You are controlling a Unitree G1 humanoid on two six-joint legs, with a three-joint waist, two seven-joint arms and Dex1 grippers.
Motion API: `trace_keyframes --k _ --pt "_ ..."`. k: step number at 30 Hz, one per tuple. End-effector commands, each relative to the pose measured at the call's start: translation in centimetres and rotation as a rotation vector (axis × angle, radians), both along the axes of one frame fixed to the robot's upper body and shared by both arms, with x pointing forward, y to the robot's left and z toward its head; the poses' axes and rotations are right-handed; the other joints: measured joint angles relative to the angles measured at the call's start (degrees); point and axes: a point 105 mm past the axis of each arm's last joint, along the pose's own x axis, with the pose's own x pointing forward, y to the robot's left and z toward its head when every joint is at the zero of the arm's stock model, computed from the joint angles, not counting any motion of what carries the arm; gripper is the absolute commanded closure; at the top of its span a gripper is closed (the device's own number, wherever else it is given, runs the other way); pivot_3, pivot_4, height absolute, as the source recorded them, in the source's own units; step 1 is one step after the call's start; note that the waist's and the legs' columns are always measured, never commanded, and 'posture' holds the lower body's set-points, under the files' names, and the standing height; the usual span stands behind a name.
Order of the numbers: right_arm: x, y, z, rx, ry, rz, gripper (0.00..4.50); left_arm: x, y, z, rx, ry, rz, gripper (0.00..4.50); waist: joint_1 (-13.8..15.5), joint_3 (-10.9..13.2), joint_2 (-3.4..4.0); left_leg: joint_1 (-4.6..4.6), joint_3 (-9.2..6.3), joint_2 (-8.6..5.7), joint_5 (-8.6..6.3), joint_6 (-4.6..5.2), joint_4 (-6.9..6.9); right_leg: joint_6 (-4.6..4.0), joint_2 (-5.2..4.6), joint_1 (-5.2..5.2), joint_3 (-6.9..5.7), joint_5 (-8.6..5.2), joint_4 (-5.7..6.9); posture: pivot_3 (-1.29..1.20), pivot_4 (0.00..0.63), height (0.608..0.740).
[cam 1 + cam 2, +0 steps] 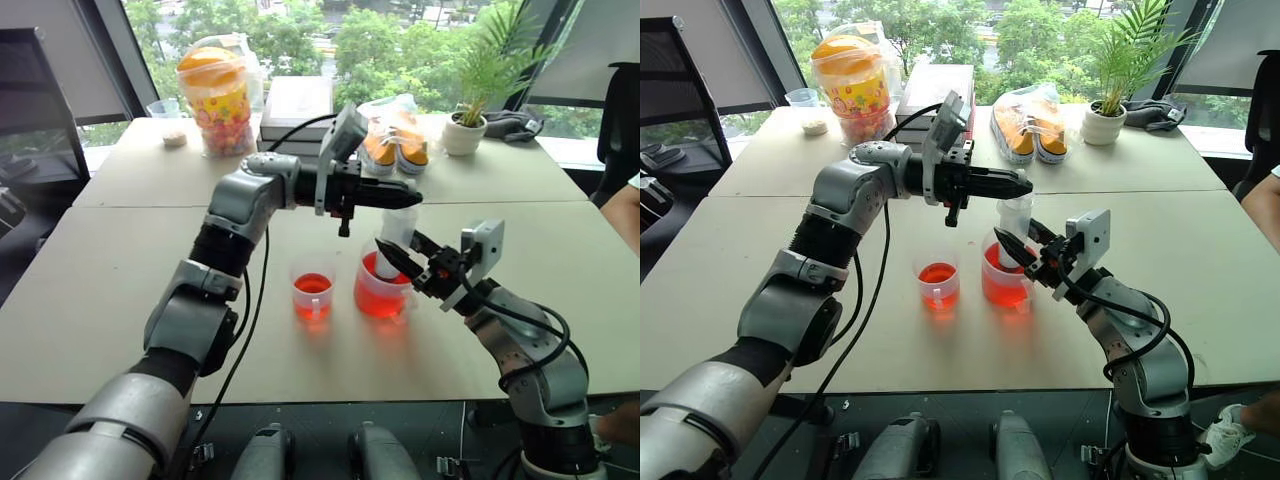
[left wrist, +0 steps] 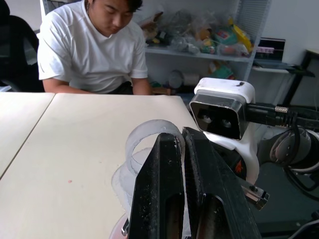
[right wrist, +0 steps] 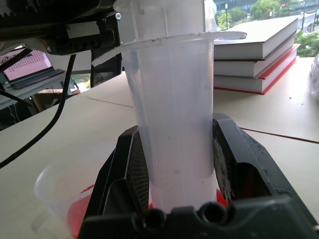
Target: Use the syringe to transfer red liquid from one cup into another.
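The syringe (image 3: 172, 109) stands upright with its tip down in the handled beaker (image 1: 1005, 280), which holds red liquid (image 1: 1002, 283) and sits on the table (image 1: 1200, 260) just beside the smaller cup (image 1: 938, 285) — that cup also has some red liquid in its bottom. The right gripper (image 1: 400, 260) is clamped around the clear barrel, a black finger (image 3: 132, 174) pressed to each side of it. Above, the left gripper (image 1: 1018, 184) reaches across level and has its fingers (image 2: 164, 189) closed together beside the white ring-topped plunger (image 2: 149, 137), whose ring shows just past the fingertips.

The step in hand looks like the draw: barrel steadied, plunger not yet gripped, tip in the source liquid. The barrel appears empty of red so far. The next move likely calls for the left arm to grip the plunger and pull it straight up along the barrel's axis while the right holds firm — any sideways pull could tilt the syringe or tip the light beaker.

A person in a white shirt (image 2: 92, 50) sits across the table.
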Motion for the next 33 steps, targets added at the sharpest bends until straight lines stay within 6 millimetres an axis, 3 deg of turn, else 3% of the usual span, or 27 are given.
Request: trace_keyframes --k 1,13,21,24,30,33 --pt "-0.9 1.5 -2.0 -0.028 0.079 0.093 3.11 -0.3 0.7 5.9 -0.153 -0.171 0.028 4.46 -0.01 0.0 0.0 0.0 0.0 0.0 0.0 0.0 0.0 0.0 0.0 0.0 0.0 0.0 0.0 0.0 0.15 0.74" --pt "-1.1 1.8 -1.6 -0.027 0.069 0.108 3.11 -0.3 0.7 6.5 -0.164 -0.192 0.028 4.46 0.0 0.0 0.0 0.0 0.0 0.0 0.0 0.0 0.0 0.0 0.0 0.0 0.0 0.0 0.0 0.0 0.15 0.74" --pt "-0.8 1.6 0.5 -0.028 0.003 0.105 3.11 -0.4 0.7 5.3 -0.126 -0.193 0.019 4.46 -0.04 0.0 0.0 0.0 0.0 0.0 0.0 0.0 0.0 0.0 0.0 0.0 0.0 0.0 0.0 0.0 0.15 0.74" --pt "-0.7 1.3 2.0 -0.017 -0.035 0.097 3.11 -0.1 0.7 4.4 -0.097 -0.178 0.039 3.54 -0.07 0.0 0.0 0.0 0.0 0.0 0.0 0.0 0.0 0.0 0.0 0.0 0.0 0.0 0.0 0.0 0.15 0.74" --pt "-0.6 0.9 4.1 -0.008 -0.074 0.094 3.11 0.0 1.9 2.8 -0.048 -0.194 0.039 0.83 0.05 0.0 0.0 -0.01 -0.01 -0.01 0.0 0.0 0.0 0.0 -0.03 0.01 0.0 0.0 -0.01 0.0 0.15 0.74" --pt "-0.6 0.6 4.6 -0.009 -0.082 0.092 3.11 -0.3 3.0 2.5 -0.042 -0.199 0.03 0.83 -0.28 0.0 0.0 0.0 0.0 0.02 0.0 0.0 -0.01 0.0 -0.05 0.0 0.03 0.0 -0.01 0.0 0.15 0.74"
